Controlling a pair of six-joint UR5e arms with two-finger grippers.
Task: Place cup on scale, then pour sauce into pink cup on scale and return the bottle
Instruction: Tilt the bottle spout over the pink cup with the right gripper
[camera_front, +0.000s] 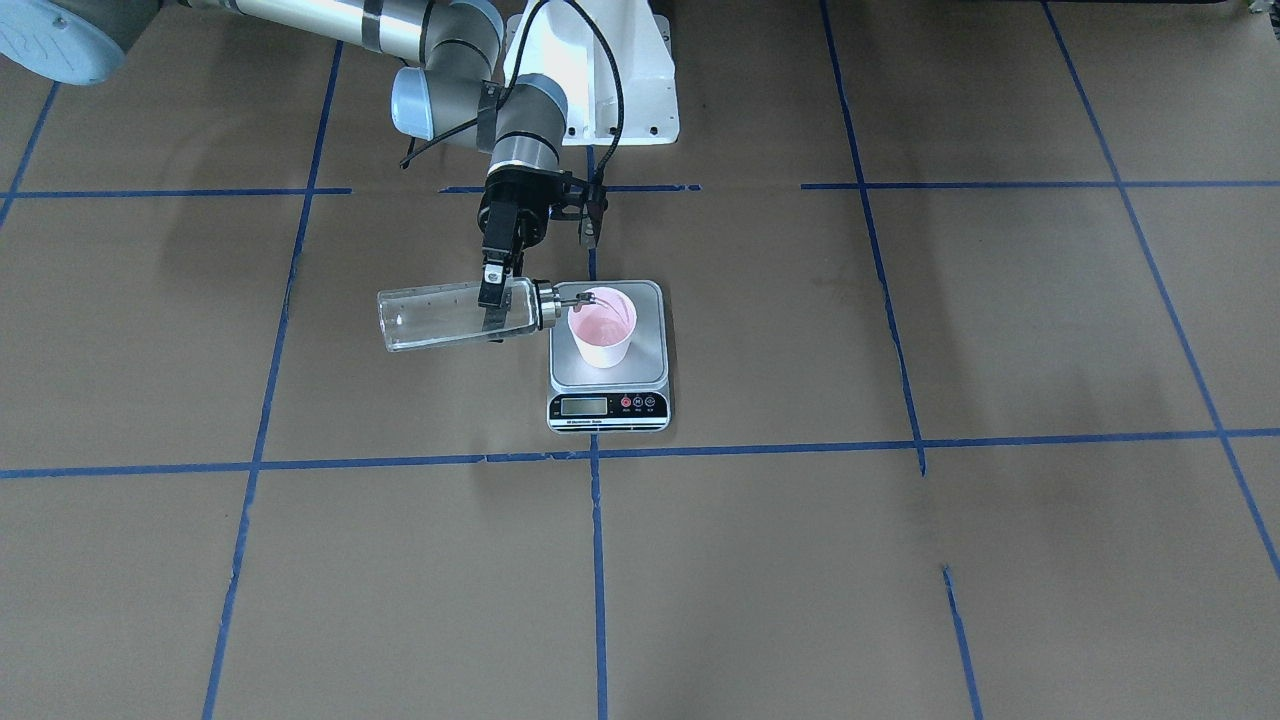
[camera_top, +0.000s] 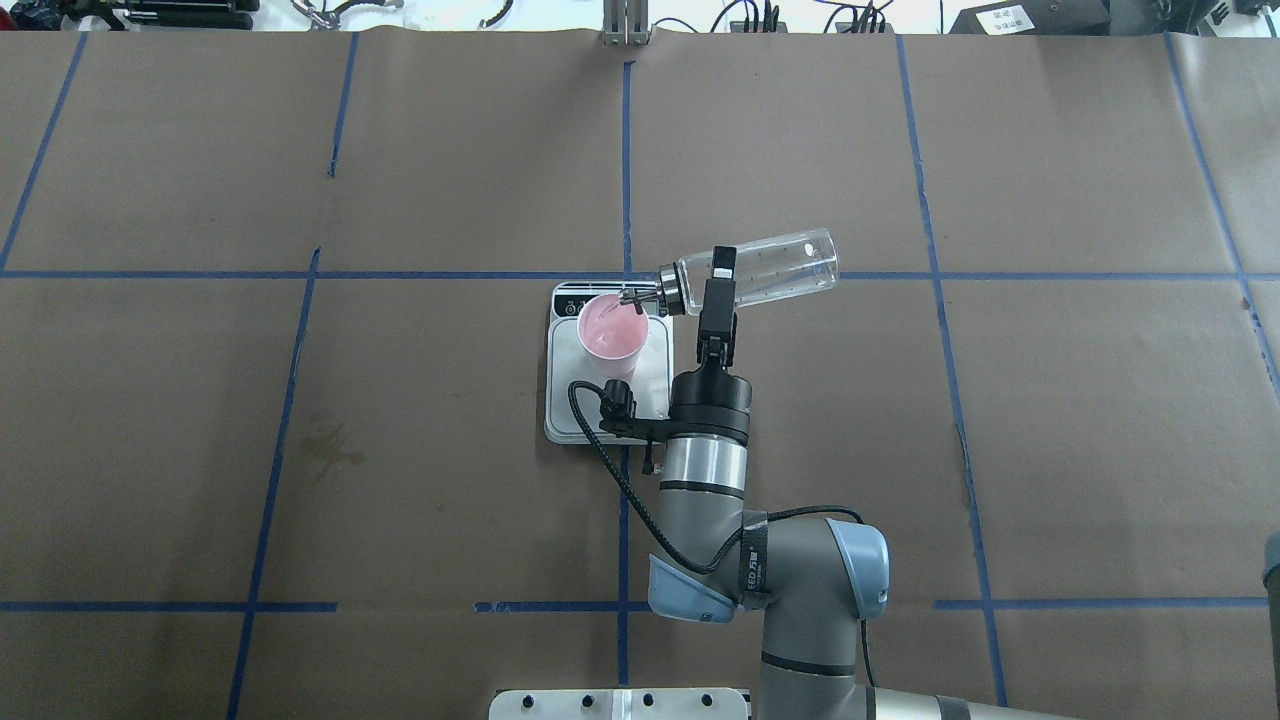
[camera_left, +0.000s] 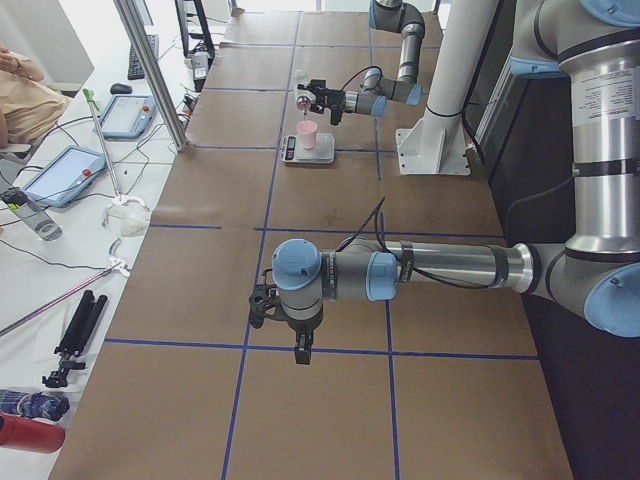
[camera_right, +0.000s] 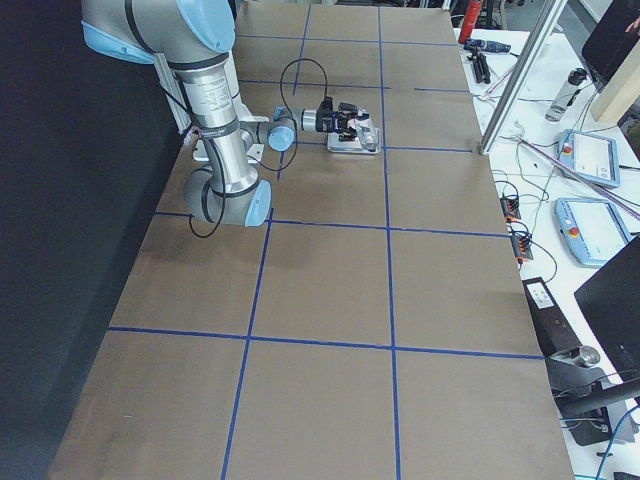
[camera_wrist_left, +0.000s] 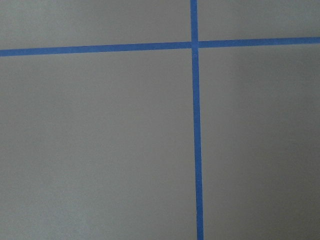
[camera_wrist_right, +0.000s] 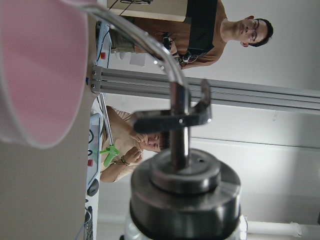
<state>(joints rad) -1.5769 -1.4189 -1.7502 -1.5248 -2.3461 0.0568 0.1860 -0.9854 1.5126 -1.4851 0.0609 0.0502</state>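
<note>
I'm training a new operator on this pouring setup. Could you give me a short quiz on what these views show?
1. True or false: the cup stands on the scale.
2. The bottle is: A upright on the table; B tipped nearly level, spout over the cup; C lying on the scale.
3. Which gripper holds the bottle?
Key: 1 true; 2 B; 3 the right gripper.
</note>
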